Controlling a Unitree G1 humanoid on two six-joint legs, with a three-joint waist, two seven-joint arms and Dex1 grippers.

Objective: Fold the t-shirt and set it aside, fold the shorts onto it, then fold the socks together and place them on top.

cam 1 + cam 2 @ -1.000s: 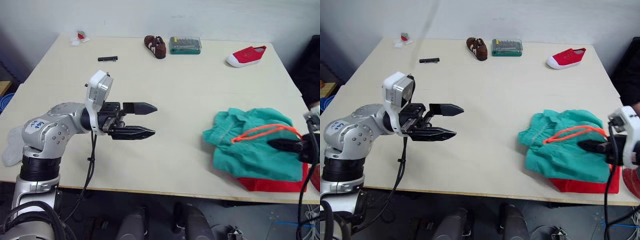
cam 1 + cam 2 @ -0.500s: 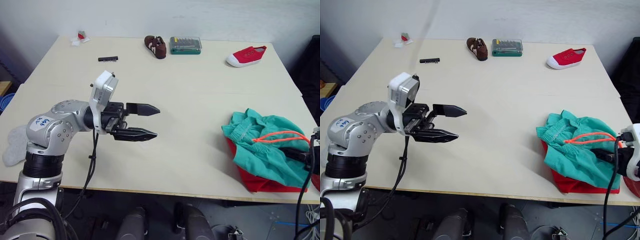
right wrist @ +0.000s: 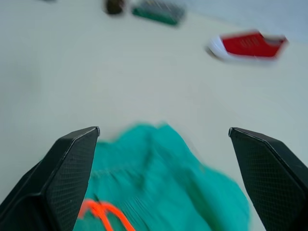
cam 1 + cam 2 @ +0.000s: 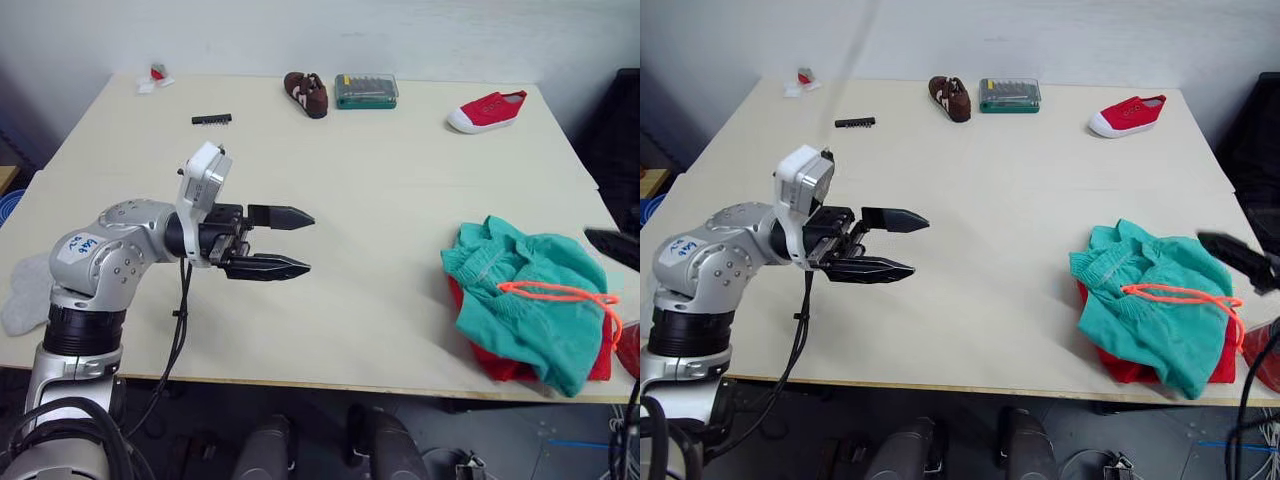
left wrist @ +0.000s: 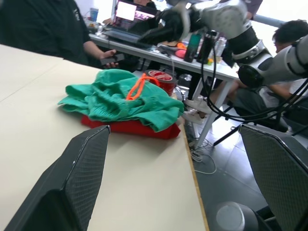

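Socks (image 4: 22,296): I see a light grey soft piece at the desk's left edge, partly hidden behind my left arm; I cannot make out whether it is one sock or two.
Left hand (image 4: 285,241): its two black fingers are spread wide and hold nothing; it hovers above bare desk, left of the middle, pointing toward the clothes.
Desk (image 4: 380,180): pale wood. Along the far edge, from left, I see a small red and white scrap (image 4: 156,75), a black strip (image 4: 212,119), a brown shoe (image 4: 305,93), a green case (image 4: 367,90) and a red sneaker (image 4: 487,110).
Shorts (image 4: 531,298): teal, bunched in a heap near the desk's front right corner, lying on the t-shirt, one part drooping over the front edge; the orange drawstring (image 4: 560,294) loops across the top.
T-shirt (image 4: 494,358): red, under the shorts, with just its edges showing; I cannot tell how neatly it is folded.
Right hand (image 3: 163,183): fingers wide apart and empty, raised over the shorts without touching them; in the head views all but its fingertips is cut off by the right border.
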